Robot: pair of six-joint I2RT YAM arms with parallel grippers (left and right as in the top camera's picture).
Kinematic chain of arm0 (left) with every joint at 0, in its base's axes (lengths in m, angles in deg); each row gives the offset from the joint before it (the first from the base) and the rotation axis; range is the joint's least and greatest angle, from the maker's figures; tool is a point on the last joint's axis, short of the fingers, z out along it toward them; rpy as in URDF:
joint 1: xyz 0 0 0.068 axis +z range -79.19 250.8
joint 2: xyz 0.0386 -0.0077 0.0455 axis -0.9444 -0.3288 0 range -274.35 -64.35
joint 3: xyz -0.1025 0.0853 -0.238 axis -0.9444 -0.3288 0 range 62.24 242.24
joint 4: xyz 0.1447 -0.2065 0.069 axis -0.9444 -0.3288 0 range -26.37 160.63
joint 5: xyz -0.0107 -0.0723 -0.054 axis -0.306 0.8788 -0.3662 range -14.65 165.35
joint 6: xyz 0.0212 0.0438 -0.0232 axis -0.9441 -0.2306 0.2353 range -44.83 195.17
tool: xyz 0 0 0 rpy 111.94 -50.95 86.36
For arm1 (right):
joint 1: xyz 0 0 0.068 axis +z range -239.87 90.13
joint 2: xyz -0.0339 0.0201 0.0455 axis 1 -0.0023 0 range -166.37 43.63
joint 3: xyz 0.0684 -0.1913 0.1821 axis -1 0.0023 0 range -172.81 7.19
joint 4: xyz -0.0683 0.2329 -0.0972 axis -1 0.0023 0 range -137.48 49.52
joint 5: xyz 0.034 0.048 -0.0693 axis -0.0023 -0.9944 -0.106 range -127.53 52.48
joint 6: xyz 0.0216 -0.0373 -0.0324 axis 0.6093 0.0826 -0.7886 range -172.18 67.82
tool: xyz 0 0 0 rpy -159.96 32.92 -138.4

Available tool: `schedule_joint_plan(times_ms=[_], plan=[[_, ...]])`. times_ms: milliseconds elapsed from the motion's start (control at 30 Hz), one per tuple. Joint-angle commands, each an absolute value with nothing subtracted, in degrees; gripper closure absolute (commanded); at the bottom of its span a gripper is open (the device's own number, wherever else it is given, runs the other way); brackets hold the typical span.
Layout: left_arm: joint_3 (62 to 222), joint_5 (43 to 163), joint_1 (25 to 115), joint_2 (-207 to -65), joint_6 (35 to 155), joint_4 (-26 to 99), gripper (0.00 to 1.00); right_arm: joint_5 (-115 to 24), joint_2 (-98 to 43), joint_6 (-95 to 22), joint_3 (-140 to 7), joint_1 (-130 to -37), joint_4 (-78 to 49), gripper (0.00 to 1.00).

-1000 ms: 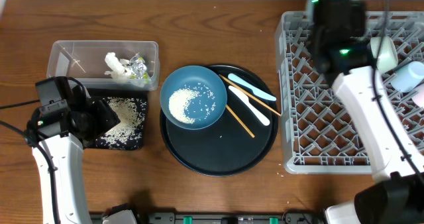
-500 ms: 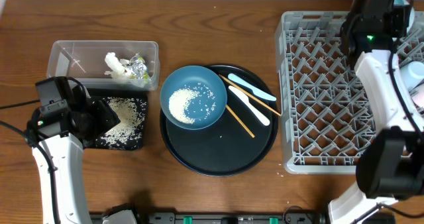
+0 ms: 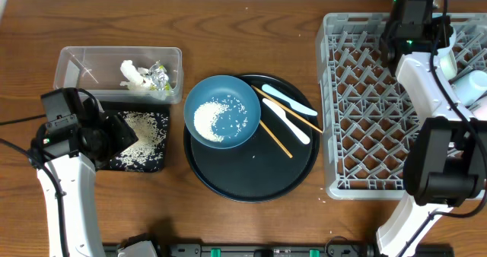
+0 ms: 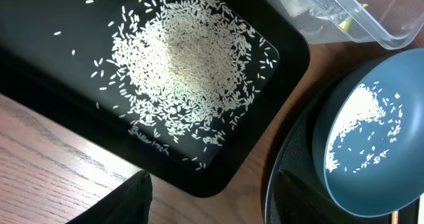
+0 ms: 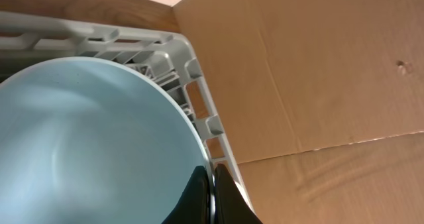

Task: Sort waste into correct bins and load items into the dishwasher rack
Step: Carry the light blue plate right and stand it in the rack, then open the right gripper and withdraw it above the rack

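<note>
My right gripper (image 5: 212, 179) is shut on the rim of a pale blue bowl (image 5: 86, 144) at the far corner of the grey dishwasher rack (image 3: 373, 135). My left gripper (image 4: 215, 199) hangs open and empty over the shallow black tray (image 4: 40, 71) heaped with rice (image 4: 182, 65), beside the dark blue dish (image 3: 222, 111). That dish holds loose rice and rests on the large round black tray (image 3: 251, 177). Beside it lie wooden chopsticks (image 3: 278, 139) and two pale pieces of cutlery (image 3: 289, 99). The clear tub (image 3: 84, 63) holds tissue (image 3: 135, 74) and a wrapper (image 3: 160, 76).
A brown cardboard wall (image 5: 318, 71) stands right behind the rack's far corner. Another pale cup (image 3: 473, 84) sits at the rack's right edge. My right arm (image 3: 426, 82) stretches over the rack's right half.
My right arm has swung from the rack's far middle toward its far right corner. The left arm and everything on the table stay as they were.
</note>
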State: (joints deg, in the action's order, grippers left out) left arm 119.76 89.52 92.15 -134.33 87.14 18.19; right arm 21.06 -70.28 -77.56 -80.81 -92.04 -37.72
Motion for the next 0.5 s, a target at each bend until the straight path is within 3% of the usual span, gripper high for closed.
schedule_joint_plan(times_ms=[0,467], plan=[[119.8,89.0,92.4,-134.4,86.9,18.1,0.39,22.0,-71.1,-78.0,-81.1,-91.2,-37.8,0.99],[119.8,89.0,92.4,-134.4,86.9,17.9,0.39,16.9,-71.8,-78.0,-81.1,-87.5,-35.7,0.99]])
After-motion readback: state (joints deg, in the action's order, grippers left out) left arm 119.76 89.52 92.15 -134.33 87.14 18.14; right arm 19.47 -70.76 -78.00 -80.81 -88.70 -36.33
